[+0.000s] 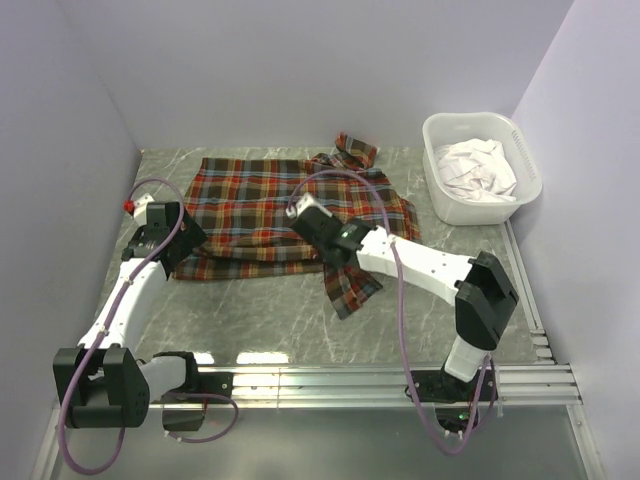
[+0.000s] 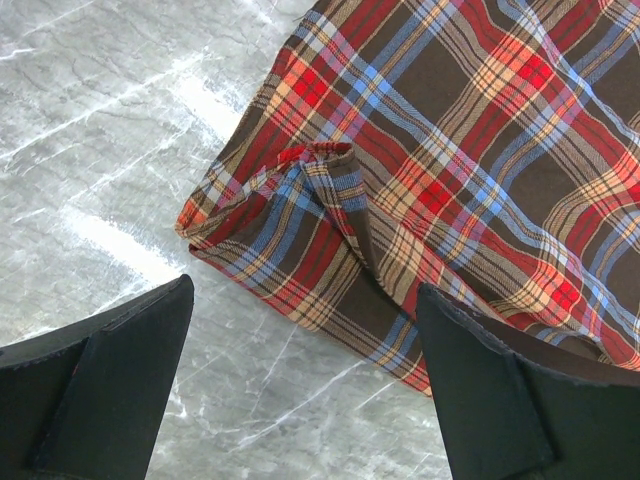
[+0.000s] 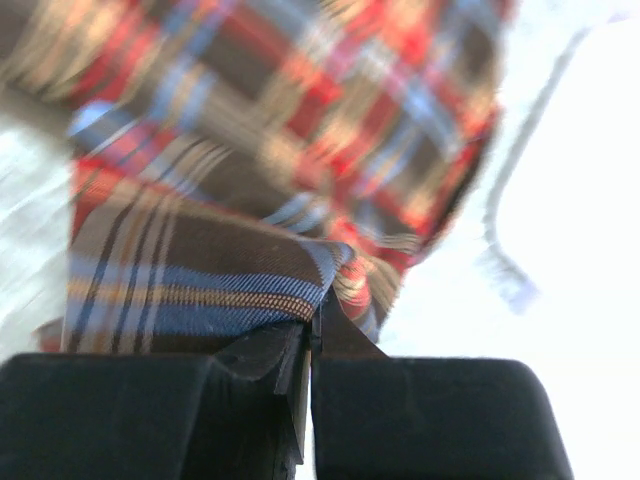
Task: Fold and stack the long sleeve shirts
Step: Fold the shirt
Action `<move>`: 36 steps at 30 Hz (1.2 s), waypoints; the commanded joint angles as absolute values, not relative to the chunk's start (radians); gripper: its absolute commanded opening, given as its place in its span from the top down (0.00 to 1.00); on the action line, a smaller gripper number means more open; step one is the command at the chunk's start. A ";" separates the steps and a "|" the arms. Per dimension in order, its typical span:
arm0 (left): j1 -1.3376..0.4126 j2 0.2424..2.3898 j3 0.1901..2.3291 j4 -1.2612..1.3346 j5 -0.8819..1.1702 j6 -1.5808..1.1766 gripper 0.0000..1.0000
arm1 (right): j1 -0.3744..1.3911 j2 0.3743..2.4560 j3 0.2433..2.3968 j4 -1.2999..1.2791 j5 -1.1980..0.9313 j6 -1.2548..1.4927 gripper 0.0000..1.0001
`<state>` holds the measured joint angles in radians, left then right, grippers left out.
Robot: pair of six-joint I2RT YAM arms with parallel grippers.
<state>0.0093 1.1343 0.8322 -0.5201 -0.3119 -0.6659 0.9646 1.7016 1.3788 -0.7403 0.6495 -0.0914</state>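
Note:
A red, orange, teal and dark brown plaid long sleeve shirt (image 1: 265, 210) lies spread on the grey marble table, one sleeve trailing toward the near right. My left gripper (image 1: 172, 243) is open at the shirt's near left corner; in the left wrist view that corner (image 2: 300, 215) lies bunched just beyond my open gripper (image 2: 305, 375), over bare table. My right gripper (image 1: 330, 240) is shut on a fold of the plaid shirt (image 3: 200, 270) and holds it over the shirt's right part. The pinched cloth shows between the closed jaws in the right wrist view.
A white plastic basket (image 1: 440, 190) stands at the far right and holds white cloth (image 1: 478, 168). Pale walls close the table on the left, back and right. An aluminium rail (image 1: 380, 385) runs along the near edge.

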 commanded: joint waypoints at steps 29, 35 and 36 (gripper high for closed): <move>0.006 1.310 0.959 -0.574 -0.238 -0.725 0.01 | 0.560 1.870 1.756 -0.618 0.511 0.119 0.33; 0.006 1.420 1.020 -0.577 -0.244 -0.799 0.01 | 0.398 1.577 1.267 -0.443 0.172 0.500 0.35; 0.006 1.446 1.017 -0.572 -0.238 -0.810 0.01 | 0.379 1.547 1.206 -0.401 0.119 0.529 0.35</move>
<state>0.0093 1.4021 0.9871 -0.5659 -0.2501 -0.7540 0.4252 1.6192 1.3746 -0.4904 0.3294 0.2810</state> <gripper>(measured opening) 0.993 0.653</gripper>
